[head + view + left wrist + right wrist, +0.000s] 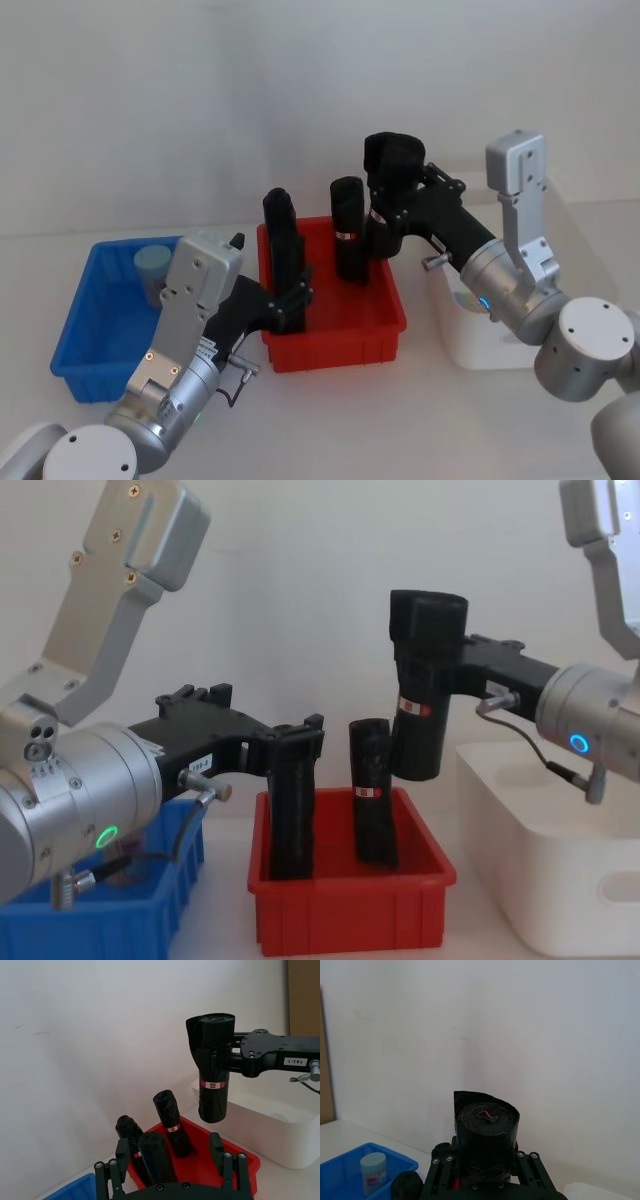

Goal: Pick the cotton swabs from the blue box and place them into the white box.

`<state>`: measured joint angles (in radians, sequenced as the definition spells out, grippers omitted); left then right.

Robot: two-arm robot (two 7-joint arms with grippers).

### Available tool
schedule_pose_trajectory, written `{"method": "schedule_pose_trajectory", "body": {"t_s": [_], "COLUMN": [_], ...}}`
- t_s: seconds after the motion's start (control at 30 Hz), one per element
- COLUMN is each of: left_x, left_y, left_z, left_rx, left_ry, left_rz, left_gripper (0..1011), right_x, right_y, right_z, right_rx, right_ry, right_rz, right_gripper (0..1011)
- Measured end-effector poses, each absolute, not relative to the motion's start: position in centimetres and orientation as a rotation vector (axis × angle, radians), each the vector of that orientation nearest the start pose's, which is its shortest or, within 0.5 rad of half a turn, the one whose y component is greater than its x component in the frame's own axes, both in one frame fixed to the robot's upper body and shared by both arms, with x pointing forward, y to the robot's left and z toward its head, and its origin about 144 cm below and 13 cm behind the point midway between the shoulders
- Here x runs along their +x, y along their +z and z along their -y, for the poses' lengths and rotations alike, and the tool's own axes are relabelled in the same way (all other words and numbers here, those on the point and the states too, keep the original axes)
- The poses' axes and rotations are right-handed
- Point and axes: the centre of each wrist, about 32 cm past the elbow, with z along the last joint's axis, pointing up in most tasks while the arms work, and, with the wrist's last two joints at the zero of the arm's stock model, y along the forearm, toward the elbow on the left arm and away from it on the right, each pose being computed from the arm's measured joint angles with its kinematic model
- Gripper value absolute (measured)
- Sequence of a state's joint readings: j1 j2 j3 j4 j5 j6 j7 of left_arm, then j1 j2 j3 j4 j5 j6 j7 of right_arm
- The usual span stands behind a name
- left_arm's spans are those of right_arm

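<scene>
One jar of cotton swabs (152, 265) with a light blue lid stands in the far part of the blue box (90, 330) on the left; the same jar of cotton swabs (373, 1172) shows in the right wrist view. The white box (480, 345) sits on the right, partly hidden behind my right arm. My right gripper (400, 205) is shut on a black roll (393, 160), held upright in the air above the far right of the red bin. Over the red bin's left side, my left gripper (290, 300) is open, its fingers (117, 1160) either side of another black roll (156, 1155).
The red bin (330, 345) stands between the blue and white boxes. It holds upright black rolls, one at its back (349, 230) and two at its left (280, 240). A pale wall rises close behind the table.
</scene>
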<state>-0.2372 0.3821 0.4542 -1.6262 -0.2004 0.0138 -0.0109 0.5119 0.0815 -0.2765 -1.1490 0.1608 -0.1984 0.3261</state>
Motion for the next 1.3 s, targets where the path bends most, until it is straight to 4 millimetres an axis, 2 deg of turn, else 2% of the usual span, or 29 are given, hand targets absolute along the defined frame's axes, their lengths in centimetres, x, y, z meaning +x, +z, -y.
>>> {"method": "schedule_pose_trajectory", "body": {"t_s": [0.47,0.83,1.17,1.3], "left_x": [49.2,49.2,49.2,49.2], "left_y": [120.4,120.4,120.4,120.4], "left_z": [-19.8,-19.8,-19.8,-19.8], "left_rx": [0.061,0.061,0.061,0.061], "left_ry": [1.124,1.124,1.124,1.124], "left_rz": [0.268,0.268,0.268,0.268], "left_gripper": [1004,1004,1004,1004], "right_x": [57.7,57.6,57.8,57.9], "right_y": [121.8,121.5,121.0,120.8], "right_z": [20.9,23.2,24.3,24.6], "right_rx": [0.102,0.053,0.026,0.02], "right_ry": [-1.167,-1.268,-1.31,-1.32], "right_rz": [0.25,0.238,0.221,0.215], "right_gripper": [509,509,512,653]}}
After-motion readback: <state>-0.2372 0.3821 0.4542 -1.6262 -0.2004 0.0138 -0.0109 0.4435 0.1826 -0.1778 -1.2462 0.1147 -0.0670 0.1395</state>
